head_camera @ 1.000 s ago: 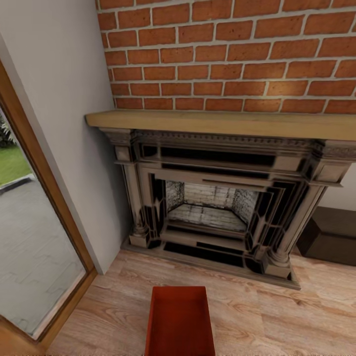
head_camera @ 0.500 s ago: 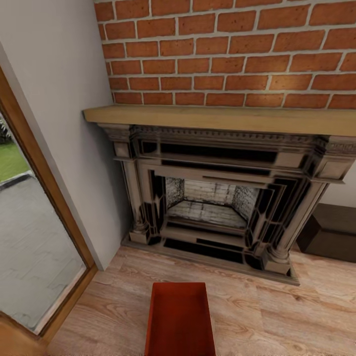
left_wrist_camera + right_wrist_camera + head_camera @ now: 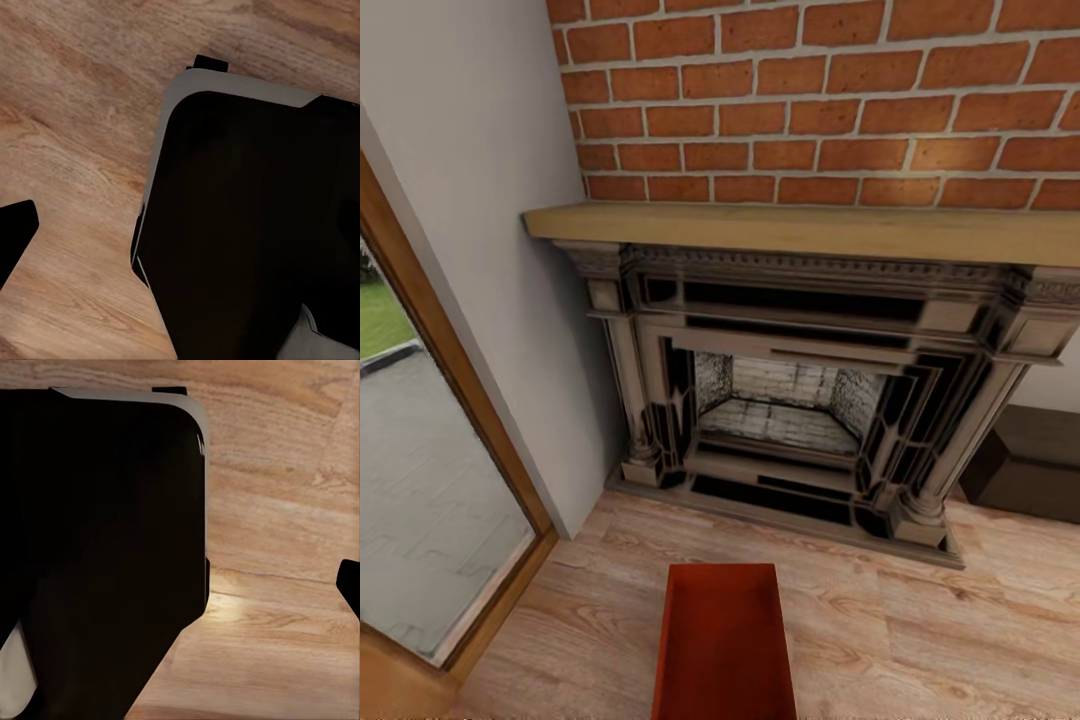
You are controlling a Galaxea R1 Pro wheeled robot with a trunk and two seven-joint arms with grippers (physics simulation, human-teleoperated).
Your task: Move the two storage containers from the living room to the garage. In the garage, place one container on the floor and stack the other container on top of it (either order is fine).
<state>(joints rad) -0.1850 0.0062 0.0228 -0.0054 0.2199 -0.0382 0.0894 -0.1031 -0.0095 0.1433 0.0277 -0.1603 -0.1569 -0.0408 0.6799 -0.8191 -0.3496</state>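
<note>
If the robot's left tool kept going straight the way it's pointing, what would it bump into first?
Probably the wood-plank floor. The left wrist view looks down along the tool at bare planks, beside a big dark part of the robot's own body. How far off the floor lies is unclear.

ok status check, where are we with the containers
Grippers: state cannot be told from the wrist views. Orange-red rectangular storage container on the light wood-plank floor, directly ahead, before the brick fireplace. Nothing blocking it.

Head view faces the fireplace (image 3: 800, 400); wrist views look down at wood floor (image 3: 67, 150).
</note>
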